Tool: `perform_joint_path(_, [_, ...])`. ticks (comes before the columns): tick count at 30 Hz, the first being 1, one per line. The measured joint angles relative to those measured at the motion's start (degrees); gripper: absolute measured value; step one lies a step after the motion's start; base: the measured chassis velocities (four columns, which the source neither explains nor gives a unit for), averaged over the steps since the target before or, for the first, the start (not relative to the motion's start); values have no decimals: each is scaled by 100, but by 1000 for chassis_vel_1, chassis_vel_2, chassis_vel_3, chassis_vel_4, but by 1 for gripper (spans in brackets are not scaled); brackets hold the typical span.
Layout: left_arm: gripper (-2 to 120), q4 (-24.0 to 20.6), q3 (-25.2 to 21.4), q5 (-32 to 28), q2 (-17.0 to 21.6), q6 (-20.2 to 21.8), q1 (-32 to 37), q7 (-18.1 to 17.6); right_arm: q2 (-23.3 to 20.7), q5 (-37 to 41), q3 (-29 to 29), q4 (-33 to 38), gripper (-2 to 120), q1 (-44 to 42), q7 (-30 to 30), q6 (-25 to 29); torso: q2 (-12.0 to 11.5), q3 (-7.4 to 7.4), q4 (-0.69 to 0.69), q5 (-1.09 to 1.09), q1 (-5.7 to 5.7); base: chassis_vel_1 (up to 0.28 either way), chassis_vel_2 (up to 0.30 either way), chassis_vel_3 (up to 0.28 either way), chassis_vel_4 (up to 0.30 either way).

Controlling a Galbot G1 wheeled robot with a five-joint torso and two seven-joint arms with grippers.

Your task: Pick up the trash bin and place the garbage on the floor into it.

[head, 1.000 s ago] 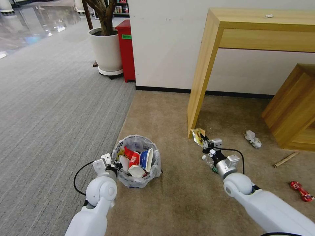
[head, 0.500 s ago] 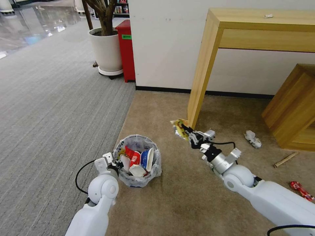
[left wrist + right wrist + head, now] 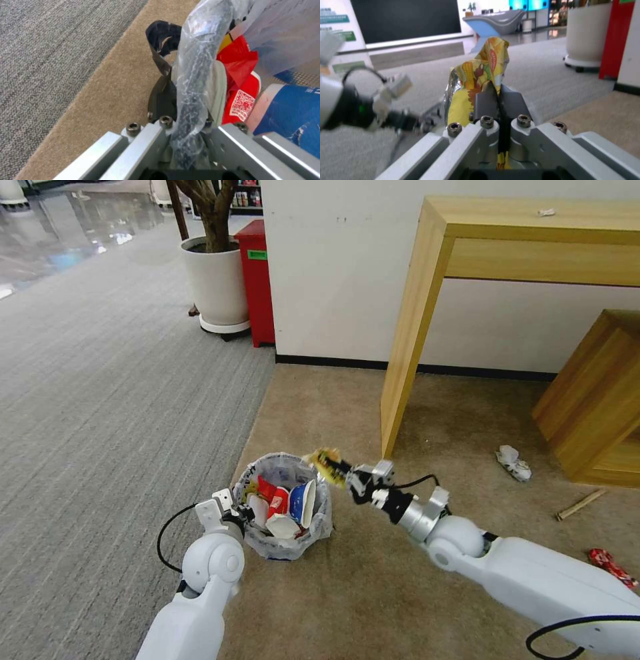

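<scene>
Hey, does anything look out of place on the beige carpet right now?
Yes. Litter lies loose on the floor: a crumpled white wad, a wooden stick and a red wrapper near the wooden furniture. The trash bin is only partly full, and the right gripper holds a yellow wrapper over it.

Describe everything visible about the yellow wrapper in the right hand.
The crumpled yellow printed foil wrapper, silver inside with corn pictures, is pinched between the closed fingers of the right hand. It sticks up past the fingertips, held in the air just over the rim of the small round bag-lined trash bin.
</scene>
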Motion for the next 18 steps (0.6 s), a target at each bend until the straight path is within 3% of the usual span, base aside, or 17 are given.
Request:
perform_joint_path(7, [0,-77,55,3,-81,29,-16,-22,338,-120,-503,-534,0,156,13,44,0,0,0,-1,0,0,0,0,0])
perform_joint_path(16, [0,-291,214,5,-126,75,42,-46,821,-335,-667,-1170,0,203,273,47,0,0,1,0,0,0,0,0,0])
perform_joint_path(18, [0,-304,220,13,-115,76,73,-47,938,-414,-674,-1344,8,203,343,43,0,0,1,0,0,0,0,0,0])
